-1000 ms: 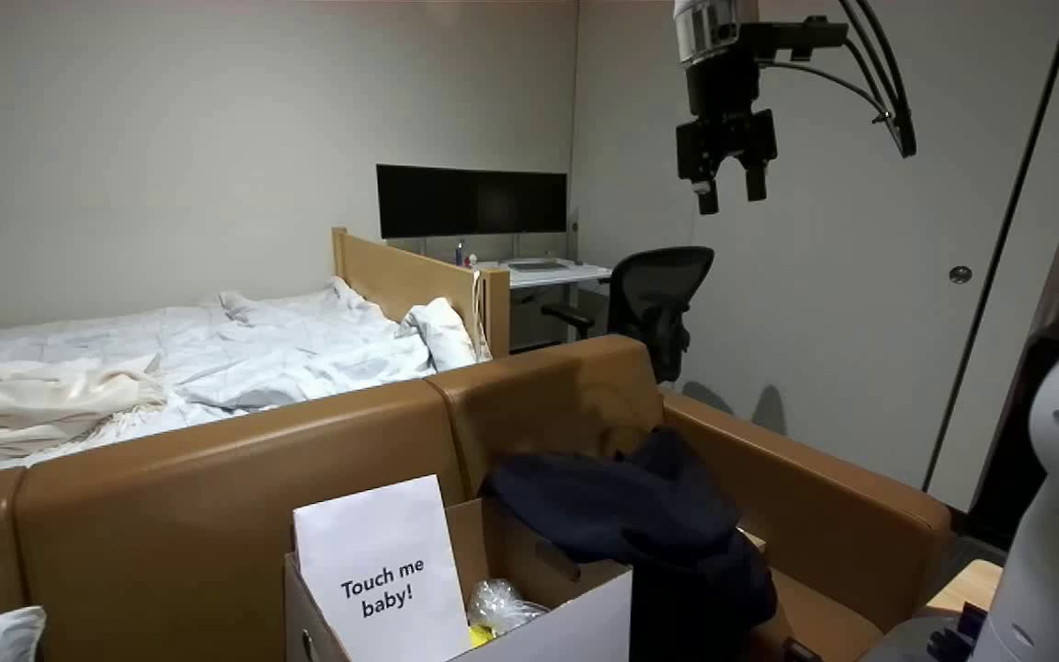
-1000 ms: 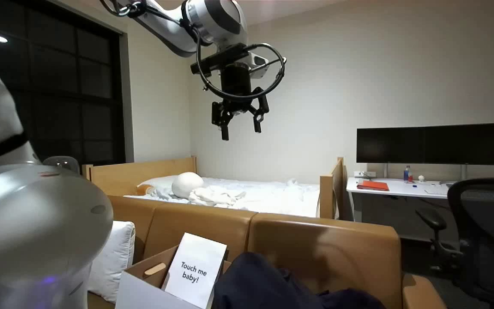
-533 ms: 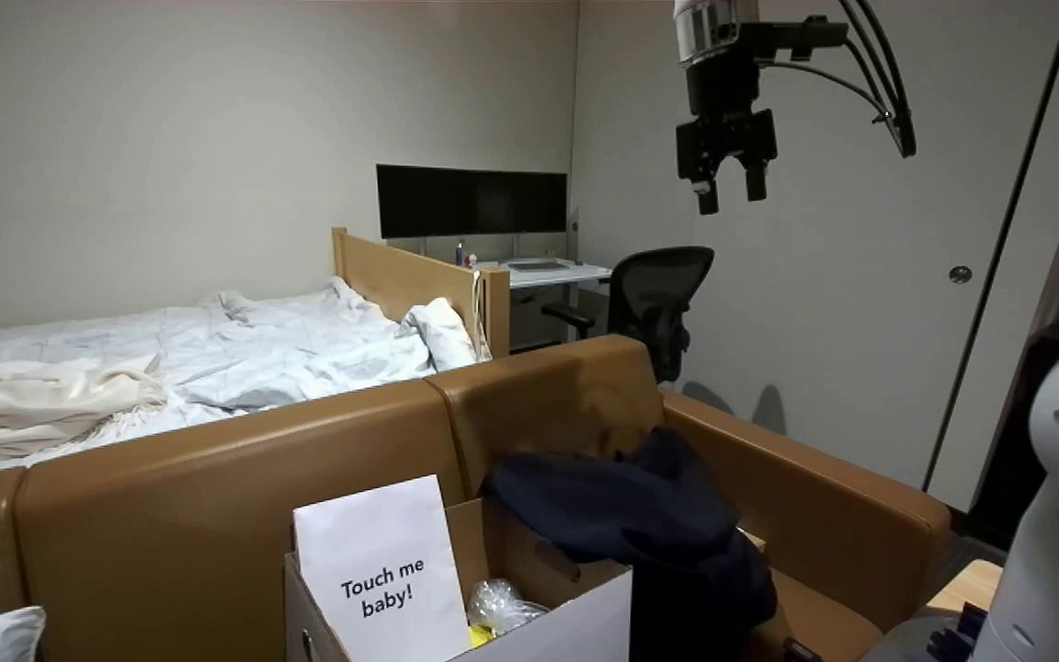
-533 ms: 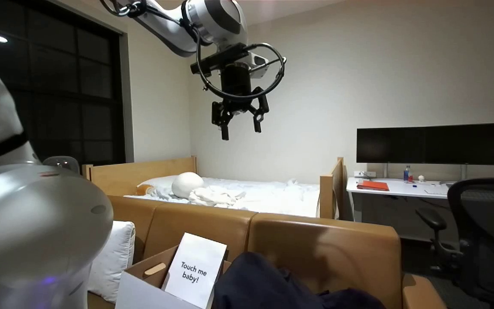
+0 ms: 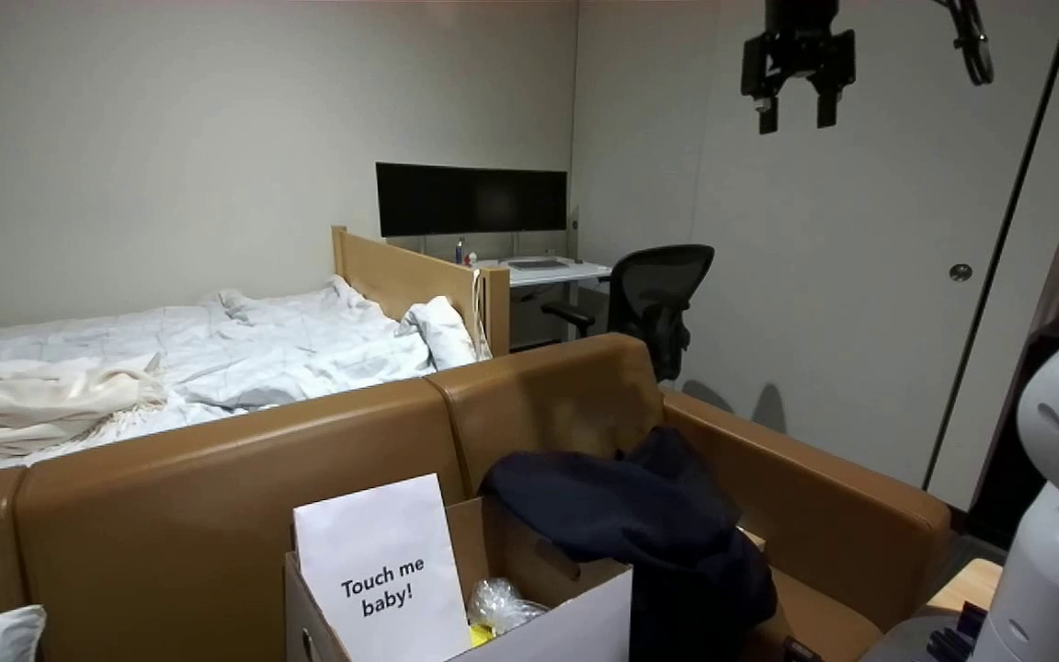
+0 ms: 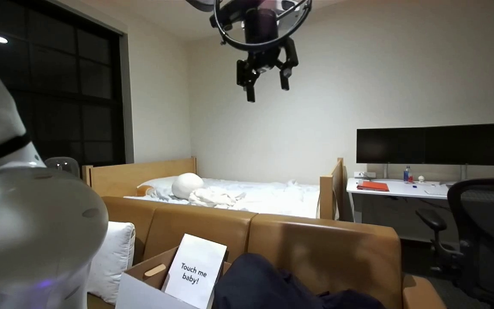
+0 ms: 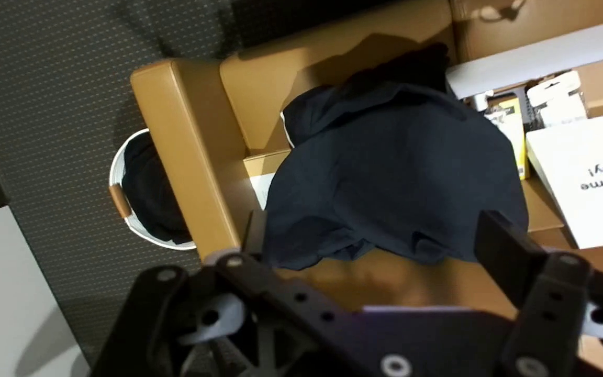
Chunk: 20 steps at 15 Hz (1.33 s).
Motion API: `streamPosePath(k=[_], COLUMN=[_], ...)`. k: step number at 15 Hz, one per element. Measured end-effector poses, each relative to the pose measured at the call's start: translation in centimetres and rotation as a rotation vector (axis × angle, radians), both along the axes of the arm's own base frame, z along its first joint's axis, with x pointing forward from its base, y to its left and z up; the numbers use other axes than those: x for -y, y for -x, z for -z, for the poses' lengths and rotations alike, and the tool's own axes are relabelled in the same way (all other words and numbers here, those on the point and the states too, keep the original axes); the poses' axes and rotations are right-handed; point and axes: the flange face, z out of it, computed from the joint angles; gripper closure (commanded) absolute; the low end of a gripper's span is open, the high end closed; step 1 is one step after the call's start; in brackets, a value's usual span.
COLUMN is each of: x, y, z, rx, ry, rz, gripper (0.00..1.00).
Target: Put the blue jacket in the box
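Hangs with black two-fingered gripper (image 5: pixel 797 121) spread apart, well above limp navy fabric jacket (image 5: pixel 621 515), right of brown-and-white cardboard box (image 5: pixel 575 630) in both exterior views.

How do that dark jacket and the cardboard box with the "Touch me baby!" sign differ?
The jacket is dark navy; the cardboard box is brown inside and pale outside. The jacket lies limp and rumpled, while the box stands stiff and open-topped. Both are in front of the brown sofa's backrest.
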Motion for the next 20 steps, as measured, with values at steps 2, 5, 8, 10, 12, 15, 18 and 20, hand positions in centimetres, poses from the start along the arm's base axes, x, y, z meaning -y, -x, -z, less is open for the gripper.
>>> streamPosePath(k=[2,5,8,10,12,15,18,20], x=[5.8,9.9,8.4,8.3,8.4,8.4,8.4,8.4], y=[0.3,0.0,-0.4,-0.4,-0.3,-0.3,-0.3,-0.3], z=[-0.3,0.7,0.1,-0.1,-0.1,-0.1,-0.1,-0.1], rx=[0.044,0.047,0.053,0.056,0.057,0.057,0.057,0.057], ry=[-0.042,-0.077,-0.067,-0.066,-0.066,-0.066,-0.066,-0.066], rz=[0.047,0.07,0.043,0.041,0.043,0.043,0.043,0.043], gripper=[0.0,0.0,0.0,0.0,0.0,0.0,0.0,0.0])
